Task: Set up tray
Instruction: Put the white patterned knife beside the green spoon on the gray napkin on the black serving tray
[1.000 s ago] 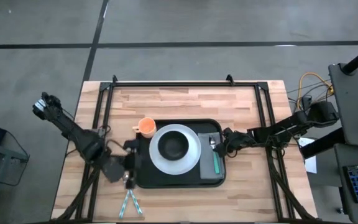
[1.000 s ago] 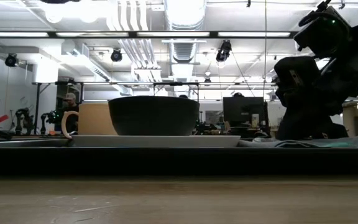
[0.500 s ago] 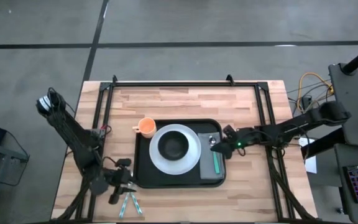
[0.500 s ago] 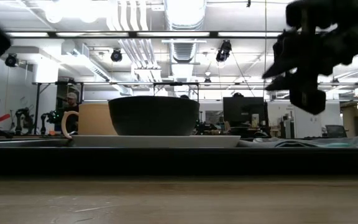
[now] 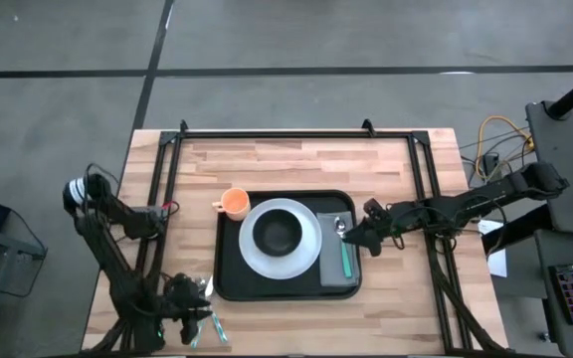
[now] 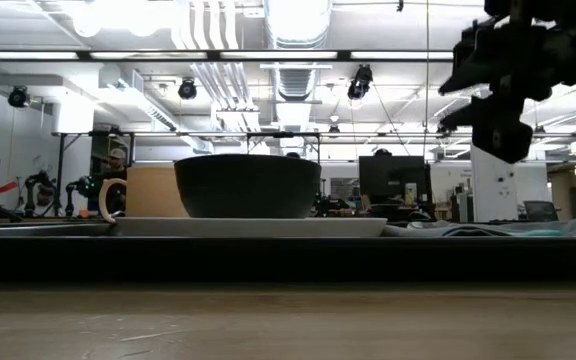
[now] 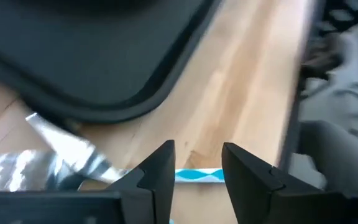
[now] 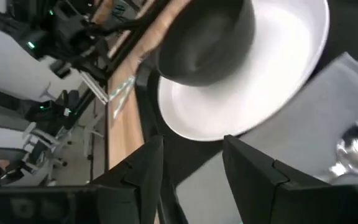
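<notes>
Large black rectangular tray (image 5: 288,288) with rounded corners and raised rim sits mid-tabletop, long axis running left to right. Light wooden tabletop (image 5: 296,159) carries it.

On the tray: round white plate (image 5: 306,261) holding a dark bowl (image 5: 278,233); beside the plate, toward the right arm, a folded grey cloth (image 5: 334,270) with a green-handled metal spoon lying on it. Orange cup (image 5: 234,203) stands at the tray's far left corner, just inside the rim.

Left pincer (image 5: 189,308) is low at the near-left part of the tabletop, just outside the tray's near-left corner. Fingers parted, nothing between them. Just ahead of it lie two teal-and-white striped sticks (image 5: 208,325), alongside something silvery (image 7: 55,155); identity of the latter unclear.

Right pincer (image 5: 358,237) hovers over the cloth end of the tray, fingers apart, empty.

Judgement: the striped sticks are the item not yet on the tray. Left arm is far nearer. The tray lies to that pincer's right and farther in, so the carry is short.
</notes>
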`<state>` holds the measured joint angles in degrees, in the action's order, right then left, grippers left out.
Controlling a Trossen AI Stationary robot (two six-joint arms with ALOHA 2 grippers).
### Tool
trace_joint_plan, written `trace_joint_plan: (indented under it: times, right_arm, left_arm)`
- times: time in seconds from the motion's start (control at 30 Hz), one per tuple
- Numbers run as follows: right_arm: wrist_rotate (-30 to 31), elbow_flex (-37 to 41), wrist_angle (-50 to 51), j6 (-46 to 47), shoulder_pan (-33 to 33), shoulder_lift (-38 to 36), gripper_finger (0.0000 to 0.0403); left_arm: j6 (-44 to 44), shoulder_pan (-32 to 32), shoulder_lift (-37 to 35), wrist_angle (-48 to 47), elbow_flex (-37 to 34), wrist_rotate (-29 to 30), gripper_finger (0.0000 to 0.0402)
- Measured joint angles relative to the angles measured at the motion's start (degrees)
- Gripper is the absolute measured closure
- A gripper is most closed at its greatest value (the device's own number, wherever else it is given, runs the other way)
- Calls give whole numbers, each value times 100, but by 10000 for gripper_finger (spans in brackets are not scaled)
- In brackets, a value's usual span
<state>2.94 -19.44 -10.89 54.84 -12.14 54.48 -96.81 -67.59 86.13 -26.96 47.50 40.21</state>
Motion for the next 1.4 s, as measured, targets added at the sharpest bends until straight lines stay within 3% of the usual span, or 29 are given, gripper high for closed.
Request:
trace_joint_plan:
  times: [0.2,0.33,0.47,0.73,1.4]
  right_arm:
    - [-226,2,51,-245,-1,-264,242]
    - [-357,2,32,-394,-7,-388,236]
    - [-346,2,-21,-620,-50,-478,226]
    - [-297,2,-49,-948,-61,-583,210]
    - [-302,2,-213,-1153,-59,-624,207]
  left_arm:
    - [-1662,-65,934,-2332,1648,-162,305]
    - [-2677,-107,1516,-3263,2413,-935,305]
    - [-3067,-103,2042,-3315,2821,-1486,305]
    - [-3274,-62,2669,-3400,3233,-1903,305]
    - [-3277,34,3103,-3248,3202,-1897,307]
